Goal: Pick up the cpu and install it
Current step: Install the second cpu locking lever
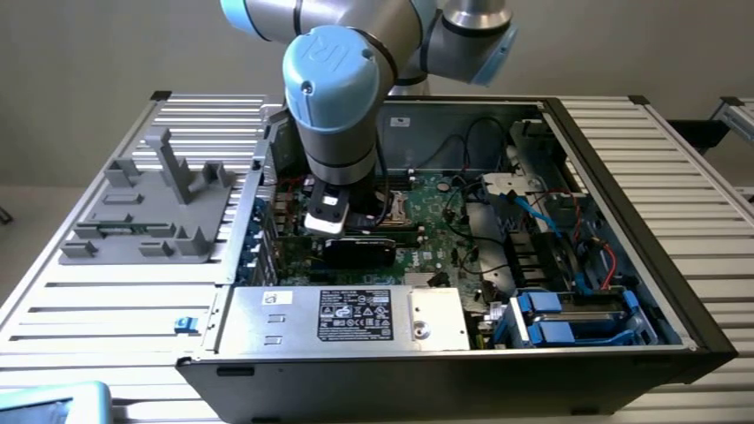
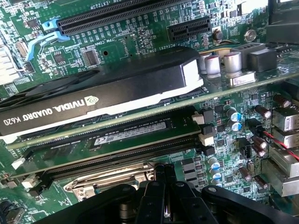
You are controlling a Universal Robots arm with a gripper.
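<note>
The pincer (image 2: 163,175) has its fingers pressed together, and in the wrist view their dark tips come down right at the metal frame of the socket (image 2: 110,179) on the motherboard (image 2: 140,42). The cpu is not between the fingertips; whether it sits under them cannot be told; no shiny square chip can be made out in either view, the fingers and the black body of the pincer covering that spot.

Just beyond the socket lie the memory slots, one with a memory stick (image 2: 131,134) seated in it, and past those the graphics card (image 2: 98,95) stands on its edge across the board.

In the exterior view the arm (image 1: 335,97) reaches straight down into the open computer case (image 1: 637,212), its blue-capped wrist upright and the pincer (image 1: 353,231) low over the board near the case's middle. The arm's upper links are cut off by the picture's edge.

On the table (image 1: 106,309), to the exterior view's left of the case, stands the grey plastic fixture (image 1: 154,208) with upright posts.
</note>
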